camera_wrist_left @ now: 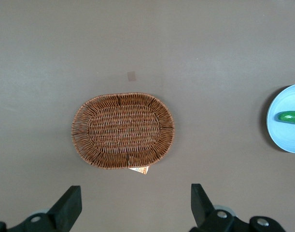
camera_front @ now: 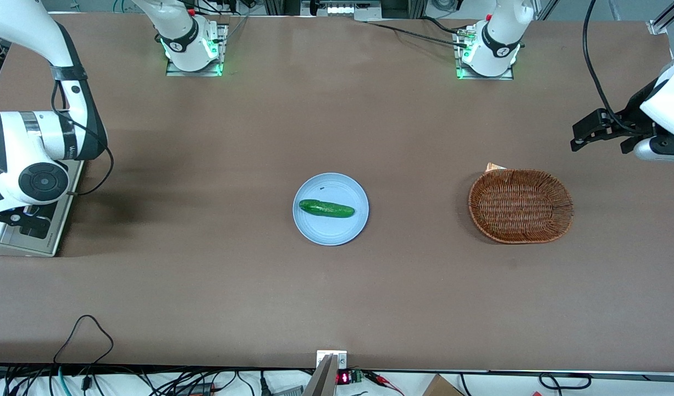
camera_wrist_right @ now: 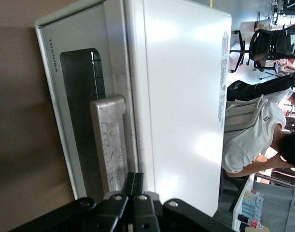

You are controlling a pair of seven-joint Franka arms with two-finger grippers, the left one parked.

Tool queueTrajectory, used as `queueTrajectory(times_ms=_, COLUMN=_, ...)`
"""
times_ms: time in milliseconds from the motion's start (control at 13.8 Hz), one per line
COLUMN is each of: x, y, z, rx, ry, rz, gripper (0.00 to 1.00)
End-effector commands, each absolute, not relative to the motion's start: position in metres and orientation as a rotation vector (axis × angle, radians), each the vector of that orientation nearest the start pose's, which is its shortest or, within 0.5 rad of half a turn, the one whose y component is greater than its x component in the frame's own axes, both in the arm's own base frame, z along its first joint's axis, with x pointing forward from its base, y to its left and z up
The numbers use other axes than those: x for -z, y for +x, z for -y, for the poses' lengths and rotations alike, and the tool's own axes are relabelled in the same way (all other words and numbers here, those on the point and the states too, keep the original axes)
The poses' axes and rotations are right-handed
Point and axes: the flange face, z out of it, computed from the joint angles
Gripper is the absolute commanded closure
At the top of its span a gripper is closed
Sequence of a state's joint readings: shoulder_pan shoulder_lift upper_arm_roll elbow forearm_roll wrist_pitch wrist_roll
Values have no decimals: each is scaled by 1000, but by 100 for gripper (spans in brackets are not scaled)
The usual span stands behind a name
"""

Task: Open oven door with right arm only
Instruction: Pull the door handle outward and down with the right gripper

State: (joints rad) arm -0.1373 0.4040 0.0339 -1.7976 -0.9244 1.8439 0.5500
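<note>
The oven [camera_wrist_right: 186, 96] is a white box, and the oven door [camera_wrist_right: 75, 121], a silver frame round dark glass, lies flat against its front. A scratched silver bar handle [camera_wrist_right: 110, 145] runs along the door's edge. My right arm's gripper [camera_wrist_right: 136, 182] is shut with nothing between its fingers [camera_wrist_right: 131, 183]. Their tips sit at one end of the handle, in the gap between the bar and the oven's front edge. In the front view the right arm [camera_front: 29, 159] hangs over the oven [camera_front: 1, 236] at the working arm's end of the table and hides the gripper.
A pale blue plate [camera_front: 315, 231] with a cucumber [camera_front: 326, 208] lies mid-table. A wicker basket [camera_front: 520, 205] sits toward the parked arm's end. Cables [camera_front: 84, 330] trail at the table's edge nearest the front camera. A person [camera_wrist_right: 253, 135] and chairs show past the oven.
</note>
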Motion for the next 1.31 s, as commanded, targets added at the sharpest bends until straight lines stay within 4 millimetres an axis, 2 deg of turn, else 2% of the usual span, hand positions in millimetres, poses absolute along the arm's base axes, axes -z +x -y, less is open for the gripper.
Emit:
queueTrajectory(times_ms=0, x=-317, y=611, z=131, rx=147, ry=2233, rz=263, gripper=100)
queueTrajectory(times_ms=655, x=-293, y=612, z=128, rx=149, ry=2264, rz=230, gripper=100)
queueTrajectory(times_ms=1091, x=-289, y=617, z=112, rx=110, ry=2307, rz=194, gripper=100)
queueTrajectory(times_ms=1236, x=-283, y=619, z=97, rx=107, ry=2323, rz=164, gripper=100)
